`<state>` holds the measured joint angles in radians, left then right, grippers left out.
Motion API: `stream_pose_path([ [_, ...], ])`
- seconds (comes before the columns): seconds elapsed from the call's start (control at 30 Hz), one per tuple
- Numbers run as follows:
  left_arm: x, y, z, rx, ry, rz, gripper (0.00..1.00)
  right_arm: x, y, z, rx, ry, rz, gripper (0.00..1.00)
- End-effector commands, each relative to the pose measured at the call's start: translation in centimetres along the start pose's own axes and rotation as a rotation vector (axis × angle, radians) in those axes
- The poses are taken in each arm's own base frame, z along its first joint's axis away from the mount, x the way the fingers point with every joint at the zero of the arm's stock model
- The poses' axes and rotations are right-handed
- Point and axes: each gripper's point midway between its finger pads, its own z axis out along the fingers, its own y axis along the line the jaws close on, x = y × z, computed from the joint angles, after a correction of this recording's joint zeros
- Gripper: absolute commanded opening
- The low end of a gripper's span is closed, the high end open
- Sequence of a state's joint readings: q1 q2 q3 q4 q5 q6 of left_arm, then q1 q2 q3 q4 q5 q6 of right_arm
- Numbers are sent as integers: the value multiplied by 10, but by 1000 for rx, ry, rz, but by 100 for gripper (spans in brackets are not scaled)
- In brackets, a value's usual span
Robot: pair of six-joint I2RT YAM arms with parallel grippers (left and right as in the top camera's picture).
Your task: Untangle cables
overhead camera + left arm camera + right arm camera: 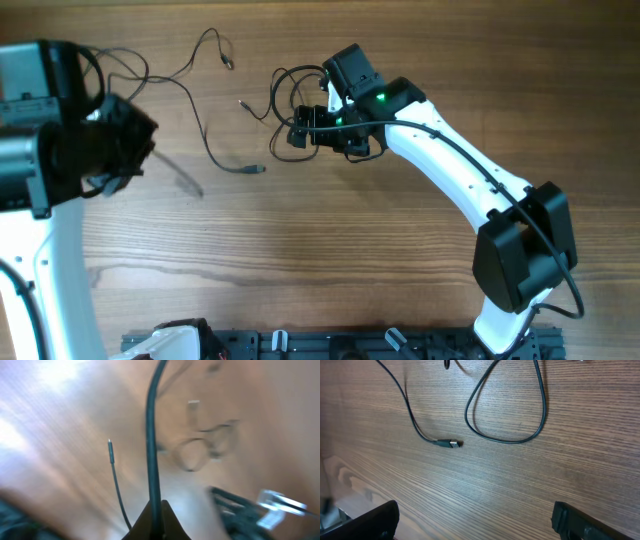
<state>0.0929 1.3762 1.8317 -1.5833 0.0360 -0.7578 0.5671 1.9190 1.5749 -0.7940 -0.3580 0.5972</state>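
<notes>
Left fingers (142,530) pinched tight on thin cable (151,435); right fingers (580,522) spread wide, empty, cable loop (510,441) beyond on surface (470,490).

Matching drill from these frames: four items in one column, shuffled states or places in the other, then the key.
Column 1
1. left gripper
2. right gripper
3. cable loop
4. cable plug

Column 2
A. end of a thin wire, left of the loop in the right wrist view
B. fingers wide apart, nothing between them
C. fingers shut on a dark cable
D. curves round, lying flat on the table

Pairs: 1-C, 2-B, 3-D, 4-A
</notes>
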Motion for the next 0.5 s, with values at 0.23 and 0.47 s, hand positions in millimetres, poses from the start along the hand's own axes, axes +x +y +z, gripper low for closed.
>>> stream_pose_path([
  [0.23, 66, 41, 82, -159, 338, -9, 4, 3, -2, 3, 6, 14, -18, 100],
  [0.47, 103, 19, 139, 2, 467, -1, 12, 4, -2, 3, 7, 16, -38, 100],
])
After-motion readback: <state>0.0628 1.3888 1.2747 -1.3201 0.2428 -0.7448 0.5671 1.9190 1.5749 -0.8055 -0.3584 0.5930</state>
